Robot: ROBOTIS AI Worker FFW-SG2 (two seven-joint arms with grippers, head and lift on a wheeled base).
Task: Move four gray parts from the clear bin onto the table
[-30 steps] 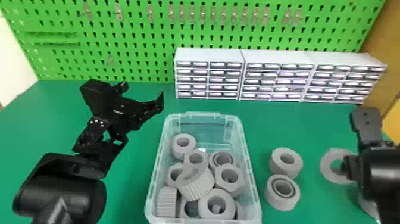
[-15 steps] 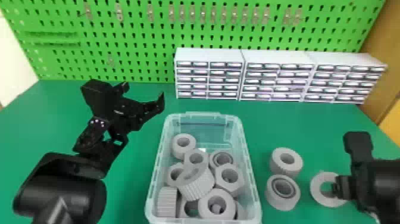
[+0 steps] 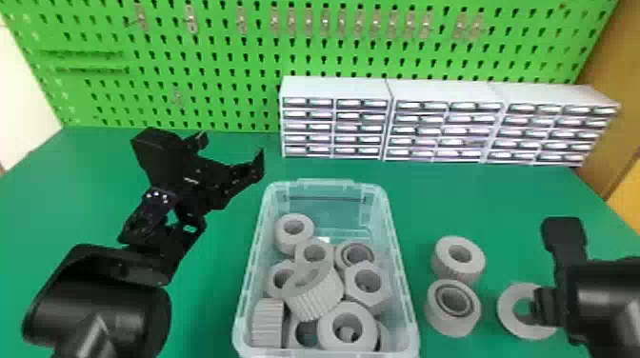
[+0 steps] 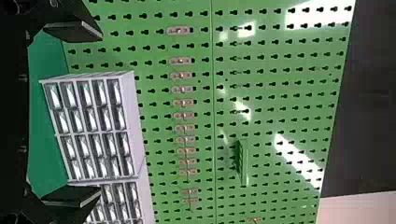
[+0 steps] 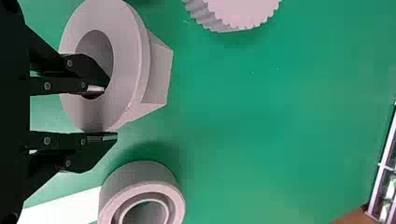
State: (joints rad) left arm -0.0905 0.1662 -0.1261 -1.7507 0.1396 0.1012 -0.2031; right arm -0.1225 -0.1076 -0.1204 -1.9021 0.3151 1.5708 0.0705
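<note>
My right pincer (image 3: 537,309) pinches a gray part (image 3: 509,312) by its rim, toward the table's (image 3: 538,190) right edge; my left pincer (image 3: 231,154) is spread.

The left fingers (image 3: 258,167) gape; the right fingers (image 3: 546,307) stand narrowly parted.

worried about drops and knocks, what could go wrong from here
The right gripper holds the flanged part by one side of its wall, one finger in its hole, so it might twist or slip. The ringed part is close by and could get knocked as the flanged one is set down.
</note>
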